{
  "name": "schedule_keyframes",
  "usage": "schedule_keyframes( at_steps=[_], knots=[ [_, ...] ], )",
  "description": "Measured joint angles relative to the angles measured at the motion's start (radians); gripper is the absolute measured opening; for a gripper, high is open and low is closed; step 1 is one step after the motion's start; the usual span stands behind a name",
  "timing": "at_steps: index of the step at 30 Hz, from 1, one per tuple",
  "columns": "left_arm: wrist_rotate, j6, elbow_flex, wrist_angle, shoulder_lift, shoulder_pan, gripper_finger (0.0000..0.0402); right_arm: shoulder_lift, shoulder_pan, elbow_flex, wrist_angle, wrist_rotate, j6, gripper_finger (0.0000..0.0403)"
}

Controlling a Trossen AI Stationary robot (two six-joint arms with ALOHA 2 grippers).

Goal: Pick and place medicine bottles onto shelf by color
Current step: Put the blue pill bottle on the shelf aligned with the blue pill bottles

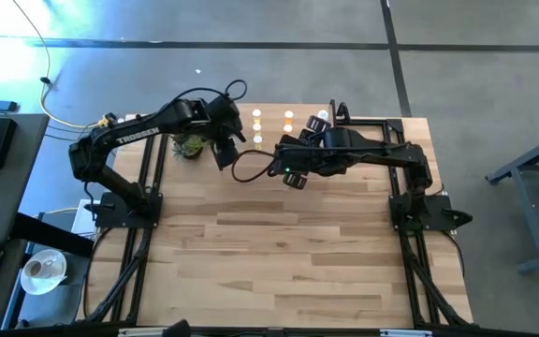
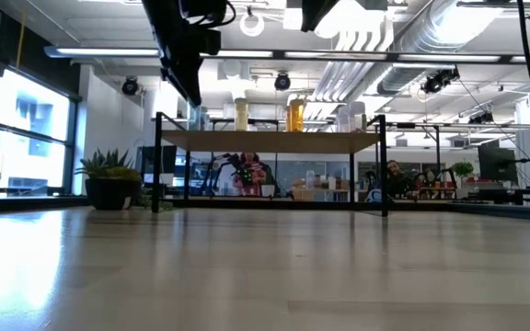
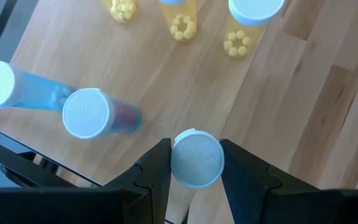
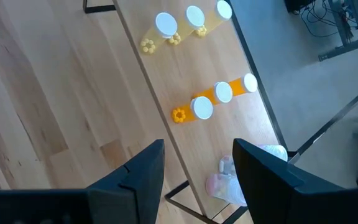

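Wood planking tops the shelf, which stands at the 12 o'clock edge of the desk on thin black legs. The left gripper hovers above the shelf's left end, its fingers closed on a white-capped bottle whose body is hidden beneath the cap. Just beyond it, toward 10 o'clock in the left wrist view, two pale blue bottles stand on the plank, and three yellow bottles stand in a row farther along. The right gripper hangs over the shelf's right part with its fingers partly open and nothing between them; below it, three orange bottles stand in a row and a few clear bottles beside them. A green potted plant sits on the desk under the left arm.
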Motion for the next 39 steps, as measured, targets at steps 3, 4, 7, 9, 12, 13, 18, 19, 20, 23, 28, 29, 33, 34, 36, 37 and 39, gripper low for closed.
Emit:
schedule_keyframes(
  at_steps=[3, 4, 7, 9, 12, 13, 18, 19, 20, 23, 28, 29, 33, 34, 36, 37, 39],
  knots=[
    [-0.007, 0.000, 0.000, 0.001, 0.002, 0.005, 0.0115, 0.000, 0.000, 0.000, 0.000, 0.000, 0.000, 0.0181],
    [-0.010, 0.000, 0.000, 0.000, 0.002, 0.007, 0.0115, 0.000, 0.000, 0.000, 0.000, 0.000, 0.000, 0.0181],
    [-0.015, 0.001, 0.000, 0.000, 0.002, 0.017, 0.0115, 0.000, 0.000, 0.000, 0.000, 0.000, 0.000, 0.0181],
    [-0.016, 0.001, 0.000, 0.000, 0.002, 0.024, 0.0115, 0.000, 0.000, 0.000, 0.000, 0.000, 0.001, 0.0181],
    [-0.016, 0.001, 0.000, 0.001, 0.002, 0.033, 0.0115, 0.000, 0.000, 0.000, 0.000, 0.000, 0.001, 0.0181],
    [-0.016, 0.002, 0.000, 0.001, 0.002, 0.034, 0.0115, 0.000, 0.000, 0.000, 0.000, 0.000, 0.001, 0.0181],
    [-0.010, 0.004, 0.000, 0.001, 0.002, 0.034, 0.0115, 0.000, 0.000, 0.000, 0.000, 0.000, 0.001, 0.0181],
    [0.000, 0.004, 0.000, 0.001, 0.002, 0.034, 0.0115, 0.000, 0.000, 0.000, 0.000, 0.000, 0.001, 0.0181],
    [0.007, 0.005, 0.000, 0.003, 0.002, 0.034, 0.0115, 0.000, 0.000, 0.000, 0.000, 0.000, 0.001, 0.0181],
    [0.011, 0.003, 0.000, 0.004, 0.003, 0.034, 0.0118, 0.000, 0.000, 0.000, 0.000, 0.000, 0.000, 0.0181],
    [0.011, 0.003, -0.001, 0.004, 0.004, 0.033, 0.0129, 0.000, 0.000, 0.000, 0.000, 0.000, 0.000, 0.0181],
    [0.013, 0.003, -0.002, 0.001, 0.005, 0.033, 0.0132, 0.000, 0.000, 0.000, 0.000, 0.000, 0.000, 0.0181],
    [0.014, 0.004, -0.003, 0.002, 0.006, 0.033, 0.0143, 0.000, 0.000, 0.000, 0.000, 0.000, 0.000, 0.0181],
    [0.014, 0.007, -0.003, 0.003, 0.006, 0.033, 0.0147, 0.000, 0.000, 0.000, 0.000, 0.000, 0.000, 0.0181],
    [0.014, 0.010, -0.003, 0.005, 0.006, 0.033, 0.0154, 0.000, 0.000, 0.000, 0.000, 0.000, 0.000, 0.0181],
    [0.014, 0.011, -0.003, 0.009, 0.006, 0.033, 0.0157, 0.000, 0.000, 0.000, 0.000, 0.000, 0.000, 0.0181],
    [0.014, 0.011, -0.003, 0.019, 0.006, 0.033, 0.0165, 0.000, 0.000, 0.000, 0.000, 0.000, 0.000, 0.0181]
  ],
)
